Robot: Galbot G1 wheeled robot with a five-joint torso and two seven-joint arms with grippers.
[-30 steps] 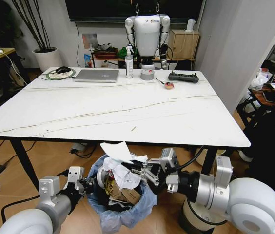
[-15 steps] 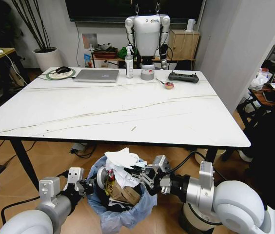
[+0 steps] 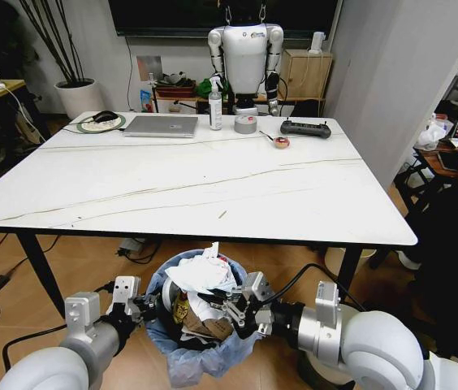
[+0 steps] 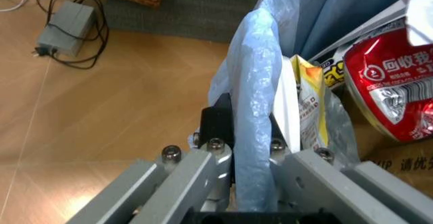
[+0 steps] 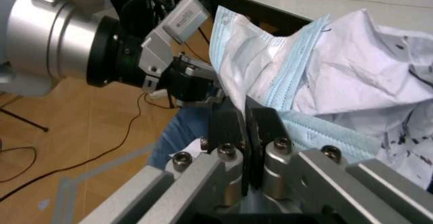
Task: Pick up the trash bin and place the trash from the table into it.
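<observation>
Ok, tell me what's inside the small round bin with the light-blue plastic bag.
The bag-lined bin holds crumpled white paper on top, a red wrapper, a yellow packet and brown cardboard. Whatever lies deeper is covered by that pile.

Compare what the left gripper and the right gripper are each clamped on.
The left gripper pinches the trash bin by its blue-bagged rim; the right gripper pinches a pale blue face mask atop the trash. Left sits at the bin's left side, right reaches in from the right. Both are shut.

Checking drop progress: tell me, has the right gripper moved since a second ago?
Yes. The right gripper has sunk away from the table edge, deeper over the trash bin.
</observation>
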